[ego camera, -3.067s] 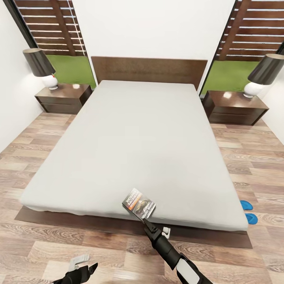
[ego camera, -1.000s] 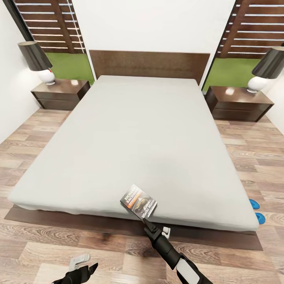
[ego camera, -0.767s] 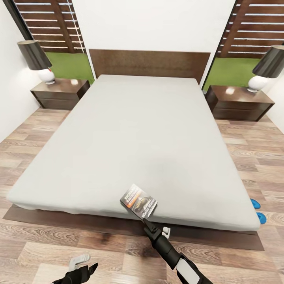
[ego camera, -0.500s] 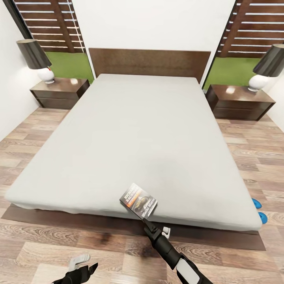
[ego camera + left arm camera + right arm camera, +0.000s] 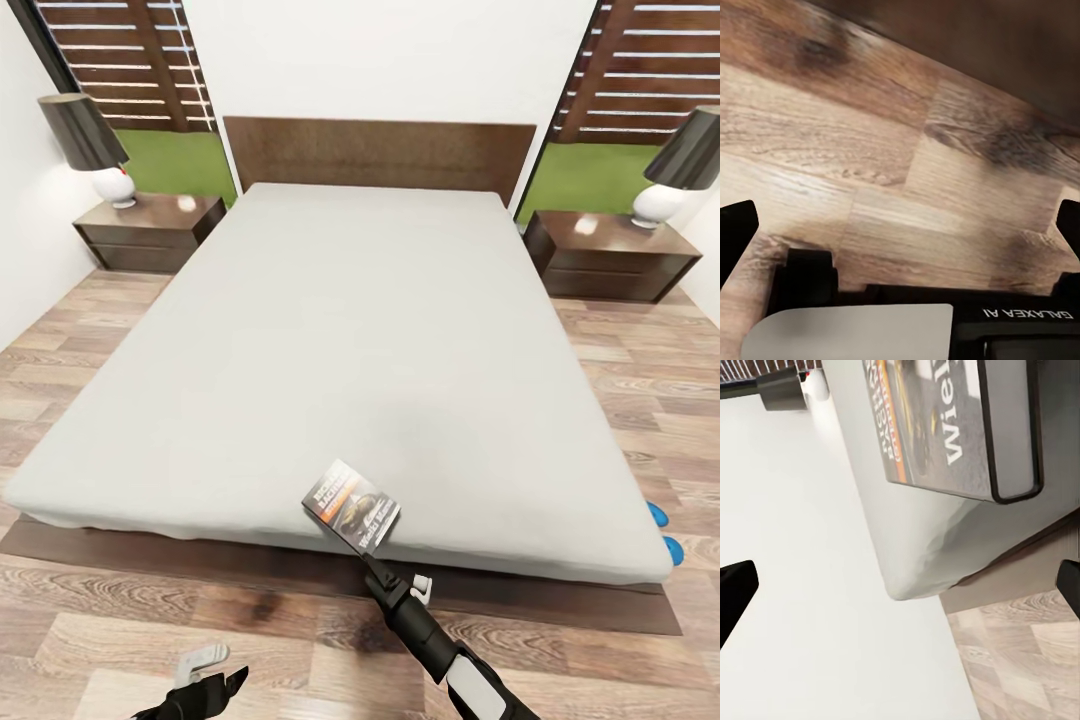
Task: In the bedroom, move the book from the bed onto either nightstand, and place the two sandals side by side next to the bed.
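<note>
At 7 o'clock, nearest in the head view, the black left hand (image 5: pixel 205 680) is seen above the light wood-plank floor (image 5: pixel 120 620); in the left wrist view its fingers (image 5: pixel 735 232) are set well apart with only floor between them. At 5 o'clock the black right hand (image 5: pixel 362 548) is clamped on the corner of the small dark book with orange and white lettering (image 5: pixel 351 505), which is held tilted over the near edge of the large light-grey bed with dark brown frame (image 5: pixel 340 330). At 4 o'clock two bright blue sandals (image 5: pixel 663 530) are seen on the floor just beside the bed. Far away, two low dark brown wooden nightstands (image 5: pixel 150 230) are placed at 11 and 1 o'clock, each carrying a white lamp with black shade (image 5: pixel 95 145).
</note>
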